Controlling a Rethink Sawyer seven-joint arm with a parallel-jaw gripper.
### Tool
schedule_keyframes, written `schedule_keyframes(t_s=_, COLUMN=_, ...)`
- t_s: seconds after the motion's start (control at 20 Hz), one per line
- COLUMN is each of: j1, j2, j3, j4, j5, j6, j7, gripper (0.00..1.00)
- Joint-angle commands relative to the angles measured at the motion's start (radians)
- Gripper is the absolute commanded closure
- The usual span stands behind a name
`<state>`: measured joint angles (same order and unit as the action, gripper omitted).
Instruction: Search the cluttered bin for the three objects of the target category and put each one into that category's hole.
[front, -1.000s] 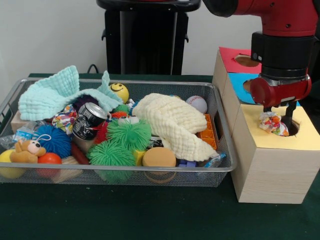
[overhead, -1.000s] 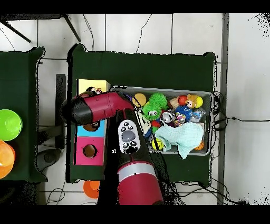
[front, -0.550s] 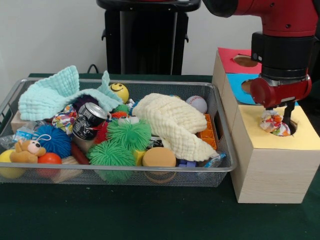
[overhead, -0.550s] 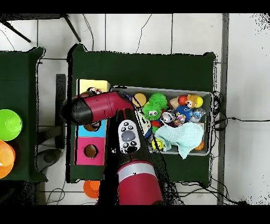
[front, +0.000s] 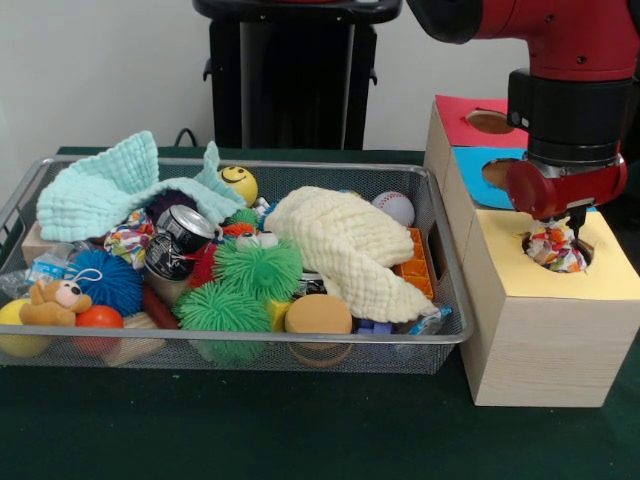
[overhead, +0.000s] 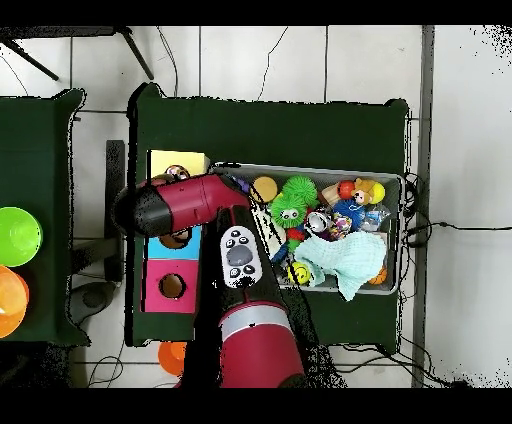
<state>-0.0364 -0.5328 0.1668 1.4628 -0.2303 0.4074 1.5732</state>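
Crumpled cloth with bright flower colours (front: 556, 247) sits in the round hole of the yellow-topped wooden box (front: 545, 320), partly down inside and partly poking up over the rim. It is there because that hole looks like the home for soft cloth things. The red and black robot hand (front: 575, 218) hangs right above it, with a thin dark finger (front: 577, 214) touching the top of the cloth. I cannot tell if the hand has let go or has hold of the cloth, because only one finger shows. My guess is that the cloth is being dropped or pushed down so it falls all the way in.

Next to the yellow box come the blue-topped box (front: 484, 172) and the pink-topped box (front: 472, 118), each with its own hole, so each kind of thing has its own place.

The wire mesh bin (front: 250, 345) stands beside the boxes on the dark green counter (front: 230, 430), close by so the arm need not reach far. It is full of mixed-up things. A big cream-coloured knitted cloth (front: 345, 250) lies over the right side, and a mint green cloth (front: 100, 190) lies over the back left. These two look like the cloths left to sort. They lie beside other toys, like the spiky green rubber ball (front: 258, 268) and the shiny drink can (front: 178, 240)
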Motion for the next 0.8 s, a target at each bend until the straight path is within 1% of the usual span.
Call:
schedule_keyframes(t_s=0.05, j1=-0.004, j2=0.04, j3=0.056, j4=-0.006, j5=0.039, j6=0.083, j7=0.105, gripper=1.0)
schedule_keyframes(t_s=0.25, j1=0.003, j2=0.044, j3=0.039, j4=-0.013, j5=0.039, j6=0.106, j7=0.106, gripper=1.0)
schedule_keyframes(t_s=0.45, j1=0.007, j2=0.026, j3=0.025, j4=-0.015, j5=0.046, j6=0.164, j7=0.102, gripper=1.0)
schedule_keyframes(t_s=0.6, j1=0.015, j2=-0.001, j3=0.008, j4=-0.03, j5=0.055, j6=0.24, j7=0.102, gripper=1.0)
schedule_keyframes(t_s=0.65, j1=0.02, j2=-0.006, j3=0.001, j4=-0.042, j5=0.058, j6=0.291, j7=0.098, gripper=1.0)
schedule_keyframes(t_s=0.8, j1=0.027, j2=-0.012, j3=-0.006, j4=-0.064, j5=0.063, j6=0.334, j7=0.108, gripper=1.0)
